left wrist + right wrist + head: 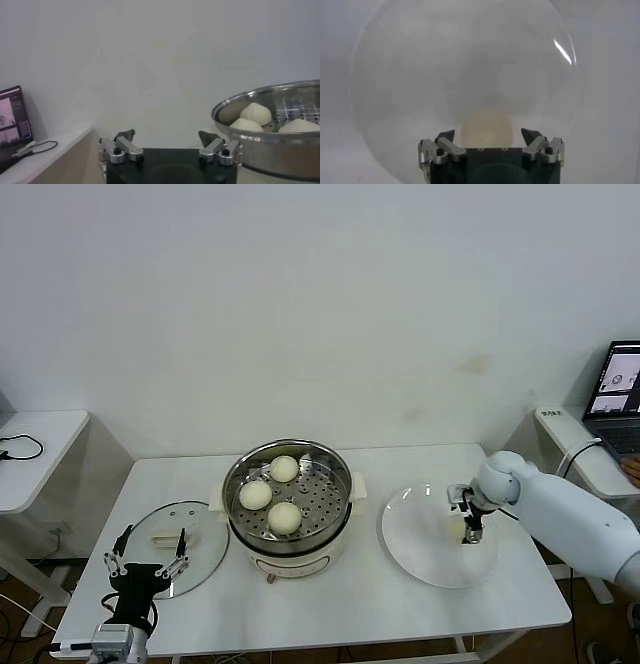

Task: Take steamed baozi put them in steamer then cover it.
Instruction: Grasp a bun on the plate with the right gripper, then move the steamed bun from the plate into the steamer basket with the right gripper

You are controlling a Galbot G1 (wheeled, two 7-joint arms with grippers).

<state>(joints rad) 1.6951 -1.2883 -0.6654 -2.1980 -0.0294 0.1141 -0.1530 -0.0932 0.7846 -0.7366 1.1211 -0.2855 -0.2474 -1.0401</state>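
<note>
**Head view: last bun on the plate, three in the steamer**

Three smooth cream-white baozi (284, 517) lie in the round shiny steel steamer (333, 506); a fourth (486, 128) rests on the flat white plate (420, 549). Right gripper (470, 517) straddles it, fingers spread wide, not gripping. Left gripper (146, 563) hovers wide open over the clear glass cover (200, 554), which lies beside the steamer on the white table (350, 604).

We see cream-white baozi (285, 518) in a shiny steel steamer (330, 484) dotted with holes, on a cream-white base. The cover (200, 559) is clear glass with a cream handle. The plate (420, 549) and table (350, 604) are white.
</note>
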